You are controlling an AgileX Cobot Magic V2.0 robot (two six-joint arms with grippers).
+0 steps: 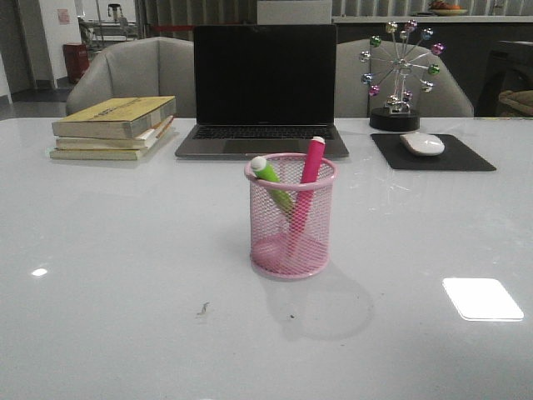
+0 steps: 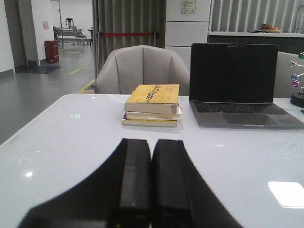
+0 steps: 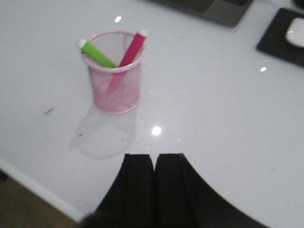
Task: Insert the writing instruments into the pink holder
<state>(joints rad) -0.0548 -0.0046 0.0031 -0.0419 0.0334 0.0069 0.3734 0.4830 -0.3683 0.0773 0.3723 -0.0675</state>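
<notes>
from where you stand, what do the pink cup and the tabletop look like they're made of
Pink holder: likely painted metal wire mesh; the green pen and magenta pen show through its open weave. Table: glossy white, possibly glass or lacquer; it mirrors ceiling lights.

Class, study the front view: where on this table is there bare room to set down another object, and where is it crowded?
Bare room: the wide table area in front of the pink holder, plus the stretches either side of it, below the books and below the mouse pad. Crowded: the far edge, where books, laptop, mouse pad and ferris-wheel ornament line up.
</notes>
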